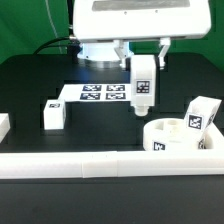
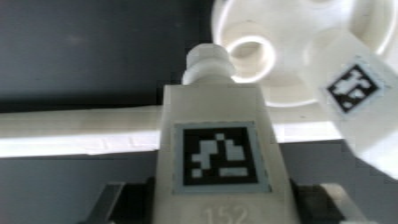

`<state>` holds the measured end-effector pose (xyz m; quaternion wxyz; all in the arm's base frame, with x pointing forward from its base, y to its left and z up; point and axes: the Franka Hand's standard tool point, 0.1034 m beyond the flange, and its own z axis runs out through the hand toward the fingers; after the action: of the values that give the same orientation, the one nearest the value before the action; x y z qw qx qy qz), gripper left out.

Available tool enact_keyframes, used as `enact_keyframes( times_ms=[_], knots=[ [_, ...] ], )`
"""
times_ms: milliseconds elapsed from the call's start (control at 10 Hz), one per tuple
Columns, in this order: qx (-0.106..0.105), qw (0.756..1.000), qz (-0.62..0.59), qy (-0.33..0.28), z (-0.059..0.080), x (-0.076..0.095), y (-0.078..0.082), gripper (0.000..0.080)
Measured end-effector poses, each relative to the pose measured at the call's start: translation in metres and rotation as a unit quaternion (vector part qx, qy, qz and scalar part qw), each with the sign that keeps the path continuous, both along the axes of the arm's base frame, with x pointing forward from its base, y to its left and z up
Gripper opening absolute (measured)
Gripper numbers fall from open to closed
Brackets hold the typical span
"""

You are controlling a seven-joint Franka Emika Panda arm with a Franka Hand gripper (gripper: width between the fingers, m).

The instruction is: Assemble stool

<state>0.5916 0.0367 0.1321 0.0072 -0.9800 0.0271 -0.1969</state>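
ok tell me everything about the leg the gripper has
The leg is a white, blocky, plastic-looking piece with a black-and-white tag on one face and a rounded peg at its lower end. It hangs upright in the air, clamped near its top by the gripper; nothing else touches it. It is on the exterior view's left of the seat, peg near a hole.

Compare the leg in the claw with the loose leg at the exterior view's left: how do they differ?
The held leg hangs upright above the table, shut in the claw; the loose leg sits on the table, untouched. The held leg is near the seat; the loose leg lies past the marker board. Both are white, tagged blocks.
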Motion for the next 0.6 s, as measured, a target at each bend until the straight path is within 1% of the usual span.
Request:
enact_keyframes(
  times_ms=[100, 500, 600],
  knots=[
    [0.003, 1.000, 0.010, 0.002, 0.0072, 0.0089, 0.0081, 0.0337],
    [0.002, 1.000, 0.010, 0.001, 0.0051, 0.0090, 0.0075, 0.0337],
    [-0.001, 1.000, 0.011, -0.020, 0.0017, 0.0100, 0.0088, 0.0337]
  ],
)
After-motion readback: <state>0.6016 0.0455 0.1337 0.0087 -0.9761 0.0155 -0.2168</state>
